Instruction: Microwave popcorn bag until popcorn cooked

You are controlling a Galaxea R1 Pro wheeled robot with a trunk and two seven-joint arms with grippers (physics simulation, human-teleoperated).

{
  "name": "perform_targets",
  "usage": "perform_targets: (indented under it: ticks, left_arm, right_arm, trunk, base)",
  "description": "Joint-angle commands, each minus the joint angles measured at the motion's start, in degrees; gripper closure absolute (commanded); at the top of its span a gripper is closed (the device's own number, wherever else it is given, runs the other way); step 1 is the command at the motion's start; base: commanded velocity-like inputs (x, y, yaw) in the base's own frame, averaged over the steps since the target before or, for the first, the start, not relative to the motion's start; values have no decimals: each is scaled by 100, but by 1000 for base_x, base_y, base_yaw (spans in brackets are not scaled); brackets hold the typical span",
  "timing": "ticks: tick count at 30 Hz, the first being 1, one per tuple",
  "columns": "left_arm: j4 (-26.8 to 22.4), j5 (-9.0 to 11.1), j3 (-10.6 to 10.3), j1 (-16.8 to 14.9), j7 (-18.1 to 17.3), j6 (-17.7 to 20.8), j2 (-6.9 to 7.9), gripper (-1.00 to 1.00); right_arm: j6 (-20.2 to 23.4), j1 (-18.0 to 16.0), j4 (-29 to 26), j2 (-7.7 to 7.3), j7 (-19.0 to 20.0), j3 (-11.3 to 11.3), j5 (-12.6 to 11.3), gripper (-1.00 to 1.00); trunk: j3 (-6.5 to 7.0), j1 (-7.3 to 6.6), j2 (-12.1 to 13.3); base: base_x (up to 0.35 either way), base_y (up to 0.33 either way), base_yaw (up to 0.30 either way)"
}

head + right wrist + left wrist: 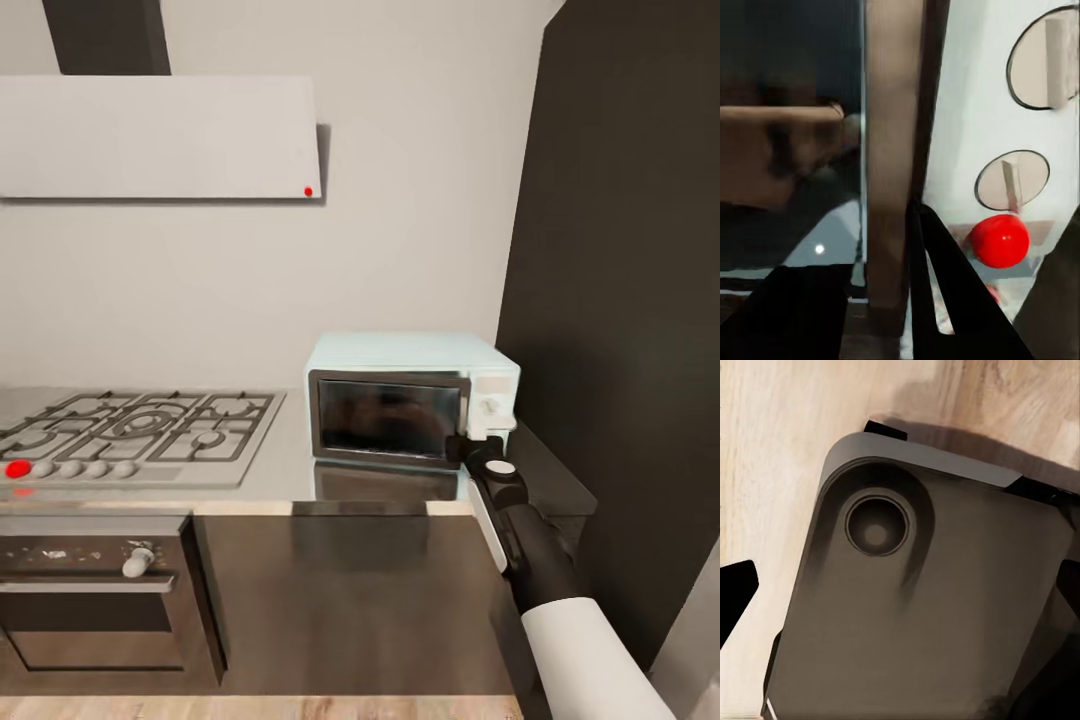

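Our right end effector (468, 449) at lower right corner of small boxy mint-blue microwave (410, 398), dark fingers (952, 292) by door edge; we cannot tell jaw width. Red round light (999, 240) beneath two white knobs (1012, 181). Microwave on glossy grey countertop (285, 475), right of grey gas hob (135, 430).

I am looking at a pale grey wall (420, 180) running behind everything; a flat grey extractor hood (160, 135) is hanging on it, carrying a small red dot at its corner; a gas hob (135, 430) with grates is sitting below; a dark built-in oven (95, 600) is showing beneath; a tall dark cabinet (630, 300) is rising on the right; light wood floor (765, 465) is lying underneath.
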Motion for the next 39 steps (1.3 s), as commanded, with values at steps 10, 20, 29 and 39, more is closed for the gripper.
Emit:
perform_targets:
  ticks: [10,20,29,39]
  left_arm:
    - [-4,26,-4,1,1,-13,-1,-100]
    - [-4,21,26,1,1,-13,1,-100]
    - [-4,18,-5,1,1,-13,7,-100]
    - [-4,17,-6,1,1,-13,8,-100]
  right_arm:
    - [-45,-4,-6,-4,-52,-9,244,100]
    - [-31,-4,-6,2,-66,607,114,100]
    - [30,-4,-38,13,-247,694,-66,100]
    - [48,-4,-62,8,-243,697,-26,-100]
  trunk:
    - [-6,-3,-4]
    - [-7,-3,-5]
    - [-7,-3,-5]
    - [-7,-3,-5]
  base:
    - [-256,0,0]
    - [-189,0,0]
    - [0,0,0]
    - [0,0,0]
